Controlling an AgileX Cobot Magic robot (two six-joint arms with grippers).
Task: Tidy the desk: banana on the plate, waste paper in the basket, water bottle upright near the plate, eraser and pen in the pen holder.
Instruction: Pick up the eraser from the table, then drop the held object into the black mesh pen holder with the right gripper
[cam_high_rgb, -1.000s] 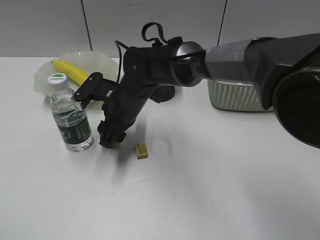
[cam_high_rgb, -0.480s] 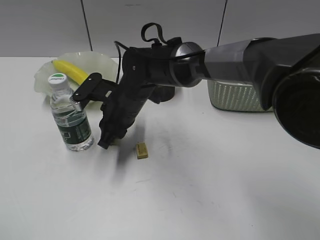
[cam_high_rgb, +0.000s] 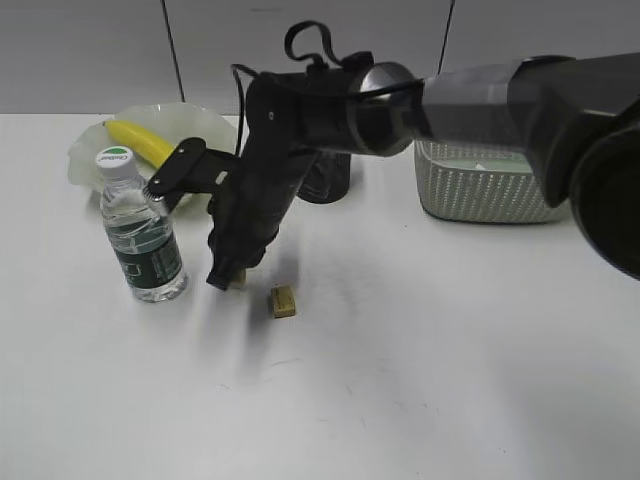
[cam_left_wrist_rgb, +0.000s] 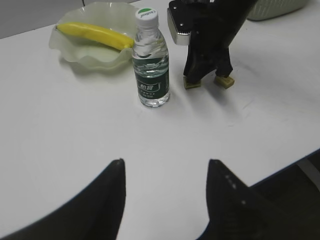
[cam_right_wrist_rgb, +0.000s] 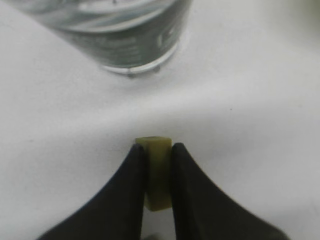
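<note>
Left tool (cam_left_wrist_rgb: 165, 200): fingers apart, holding nothing, high over the near part of the bench (cam_high_rgb: 450, 380); only its two dark fingertips show at the bottom of the left wrist view, arm not seen.

Loose eraser (cam_high_rgb: 284, 301): small tan block lying on the bench, just beside the right tool's tip, not touching it.

Right tool (cam_right_wrist_rgb: 156, 187): fingers clamped on a second eraser (cam_right_wrist_rgb: 156, 172), a pale yellow-green block gripped between the fingertips with its end standing out past them. In the exterior view this block is barely visible at the tool tip. Whether it is touching the bench or just above it cannot be told.

Right arm (cam_high_rgb: 480, 95): reaches from the right across the middle, wrist bent so the tool points down and to the left, beside the bottle.

Bottle (cam_high_rgb: 140, 228): upright on the bench, left of the right tool, near the plate; cut off in the right wrist view, only its base showing.

Plate (cam_high_rgb: 200, 122): behind the bottle, with the banana (cam_high_rgb: 143, 142) lying in it.

Holder (cam_high_rgb: 325, 180): black cup, mostly hidden behind the right arm.

Basket (cam_high_rgb: 490, 185): far right, partly hidden by the arm; contents hard to make out.
</note>
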